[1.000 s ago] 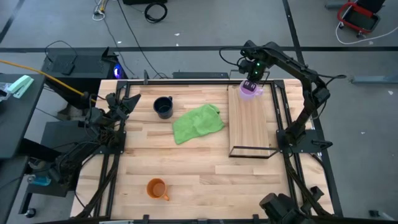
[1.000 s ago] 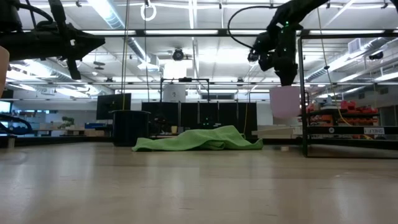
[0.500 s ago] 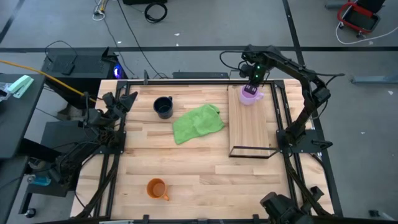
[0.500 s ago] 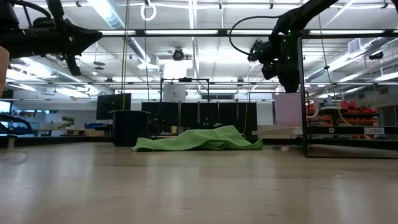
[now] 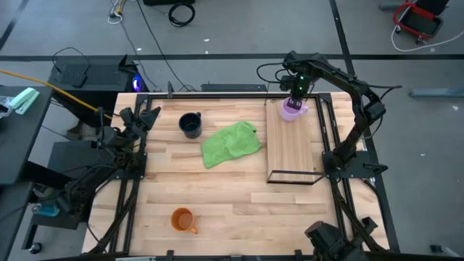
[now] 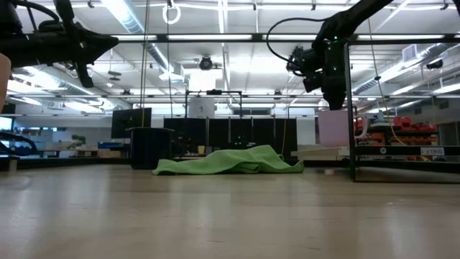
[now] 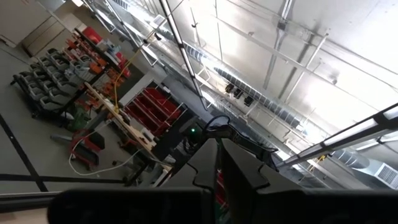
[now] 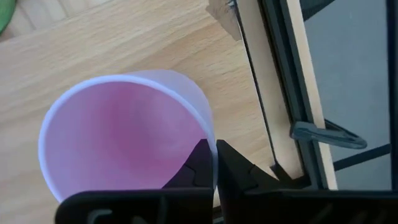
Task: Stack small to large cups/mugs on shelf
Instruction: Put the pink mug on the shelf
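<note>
The right pincer point(image 8: 215, 163) pinches the purple mug's point(image 5: 292, 109) rim to seat it at the shelf's point(image 5: 293, 152) far end; the left pincer is shut.

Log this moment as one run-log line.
right tool: shut on purple mug rim, at shelf far end | left tool: parked, table's left edge | navy mug, orange mug: on table

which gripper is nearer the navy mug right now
Left. The left gripper is at the table's left edge, just left of the navy mug. The right gripper is across the table at the shelf, shut on the purple mug.
</note>
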Action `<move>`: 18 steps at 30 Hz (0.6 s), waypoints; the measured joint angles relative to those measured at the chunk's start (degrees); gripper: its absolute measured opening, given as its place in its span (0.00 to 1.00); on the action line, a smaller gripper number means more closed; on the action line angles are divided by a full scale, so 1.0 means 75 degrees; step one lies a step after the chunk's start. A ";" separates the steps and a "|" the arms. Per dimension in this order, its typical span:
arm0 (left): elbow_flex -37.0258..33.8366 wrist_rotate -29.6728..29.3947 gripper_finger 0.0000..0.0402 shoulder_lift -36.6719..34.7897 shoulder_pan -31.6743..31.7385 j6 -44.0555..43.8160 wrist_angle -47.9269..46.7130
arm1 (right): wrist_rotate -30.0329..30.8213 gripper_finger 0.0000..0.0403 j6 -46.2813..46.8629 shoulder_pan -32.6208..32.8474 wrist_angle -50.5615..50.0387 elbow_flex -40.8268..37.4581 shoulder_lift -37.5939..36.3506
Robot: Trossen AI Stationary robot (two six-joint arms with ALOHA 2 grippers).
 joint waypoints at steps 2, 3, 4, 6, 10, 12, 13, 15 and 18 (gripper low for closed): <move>0.0000 0.0000 0.07 0.0000 0.0000 -0.0002 0.0001 | 0.0010 0.01 -0.0097 -0.0007 0.0051 0.0000 0.0000; 0.0001 0.0000 0.07 0.0000 0.0000 0.0000 0.0003 | 0.0015 0.01 -0.0132 -0.0010 0.0100 0.0000 0.0000; -0.0001 0.0000 0.07 0.0000 0.0000 -0.0003 0.0003 | 0.0019 0.01 -0.0156 -0.0008 0.0128 0.0000 0.0000; 0.0001 0.0000 0.08 0.0000 0.0000 -0.0003 0.0003 | -0.0030 0.01 -0.0235 -0.0005 0.0118 0.0000 0.0001; 0.0000 0.0000 0.09 0.0000 0.0000 -0.0003 0.0003 | -0.0168 0.01 -0.0276 -0.0005 0.0198 0.0000 0.0047; 0.0001 0.0000 0.09 0.0000 0.0000 -0.0003 0.0003 | -0.0218 0.01 -0.0304 -0.0005 0.0239 0.0000 0.0068; -0.0001 0.0000 0.08 0.0000 0.0000 -0.0003 0.0003 | -0.0232 0.01 -0.0342 -0.0005 0.0262 0.0000 0.0073; 0.0001 0.0000 0.08 0.0000 0.0000 -0.0003 0.0003 | -0.0232 0.01 -0.0386 -0.0005 0.0326 0.0000 0.0080; -0.0001 0.0000 0.07 0.0000 0.0000 0.0001 0.0003 | -0.0235 0.01 -0.0506 -0.0005 0.0336 0.0000 0.0085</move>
